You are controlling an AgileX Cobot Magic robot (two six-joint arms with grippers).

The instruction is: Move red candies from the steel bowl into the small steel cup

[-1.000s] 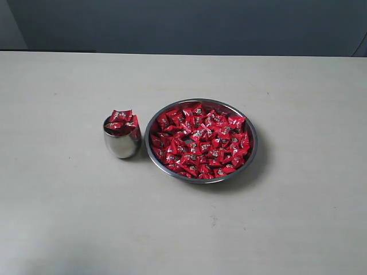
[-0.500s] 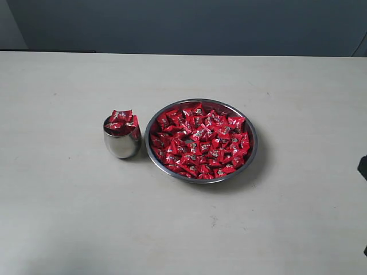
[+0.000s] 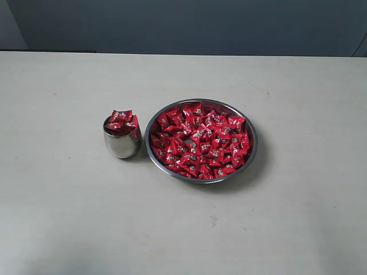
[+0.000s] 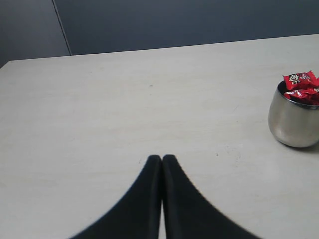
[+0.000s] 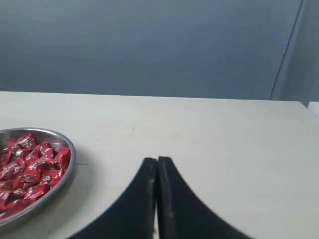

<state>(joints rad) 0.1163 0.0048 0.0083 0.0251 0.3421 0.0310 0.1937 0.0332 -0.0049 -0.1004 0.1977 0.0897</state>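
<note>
Candies in red wrappers (image 3: 200,140) lie in the wide steel bowl (image 3: 200,180), rounded steel cup (image 3: 121,146) at its nine o'clock. Your right gripper (image 5: 157,160), likely nearer, and left gripper (image 4: 162,158) are clenched empty.

Legible text: none. Small candies in shiny red wrappers (image 4: 300,79) each bear a pale-and-dark printed mark, too small to read.

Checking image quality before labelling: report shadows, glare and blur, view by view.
Exterior view: soft, even light; the steel bowl casts a faint shadow on the table at its right; the small steel cup mirrors the table without harsh glare. Left wrist view: the shut left gripper is soft-edged near the lens, the cup sharper. Right wrist view: the right gripper blurs likewise.
</note>
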